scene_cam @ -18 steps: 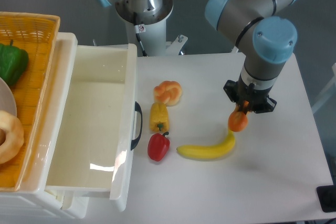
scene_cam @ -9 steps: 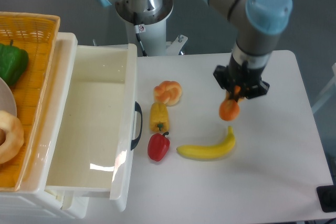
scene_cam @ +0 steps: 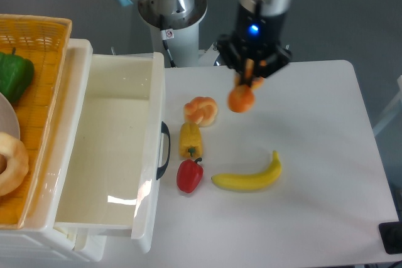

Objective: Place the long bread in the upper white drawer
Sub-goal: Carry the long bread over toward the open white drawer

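Observation:
The long bread (scene_cam: 240,99) hangs end-on below my gripper (scene_cam: 252,73), looking like an orange ball, lifted above the table to the right of the knotted bun. My gripper is shut on its upper end. The upper white drawer (scene_cam: 157,92) stands pulled open at the left, its glossy inside showing nothing in it, with a dark curved handle (scene_cam: 165,149) on its front. The bread is to the right of the drawer's front wall, at the height of its far half.
A round knotted bun (scene_cam: 201,110), a yellow pepper (scene_cam: 190,139), a red pepper (scene_cam: 190,175) and a banana (scene_cam: 248,177) lie on the table right of the drawer. A woven yellow basket (scene_cam: 38,32) with a green pepper sits left of the drawer.
My gripper has carried the long bread up and to the left, from just above the banana's tip to a spot beside the knotted bun, closer to the drawer.

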`<act>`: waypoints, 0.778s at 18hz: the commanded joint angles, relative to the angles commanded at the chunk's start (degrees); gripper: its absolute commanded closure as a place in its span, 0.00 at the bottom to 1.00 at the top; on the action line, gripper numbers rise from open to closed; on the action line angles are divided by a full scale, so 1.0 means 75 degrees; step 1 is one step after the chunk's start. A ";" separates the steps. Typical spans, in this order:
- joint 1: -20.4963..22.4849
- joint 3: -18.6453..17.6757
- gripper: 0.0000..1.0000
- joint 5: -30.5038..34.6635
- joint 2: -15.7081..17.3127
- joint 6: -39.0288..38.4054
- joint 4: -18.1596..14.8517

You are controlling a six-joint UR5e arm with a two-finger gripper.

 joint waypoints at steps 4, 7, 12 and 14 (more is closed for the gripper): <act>-0.0246 0.0456 0.91 -0.0493 0.0094 -0.0926 0.0035; -0.0306 0.0469 0.91 -0.0762 0.0457 -0.1291 0.0047; -0.0457 0.0715 0.91 -0.0997 0.0599 -0.2122 0.0187; -0.0784 0.0669 0.91 -0.0986 0.0505 -0.2450 0.0561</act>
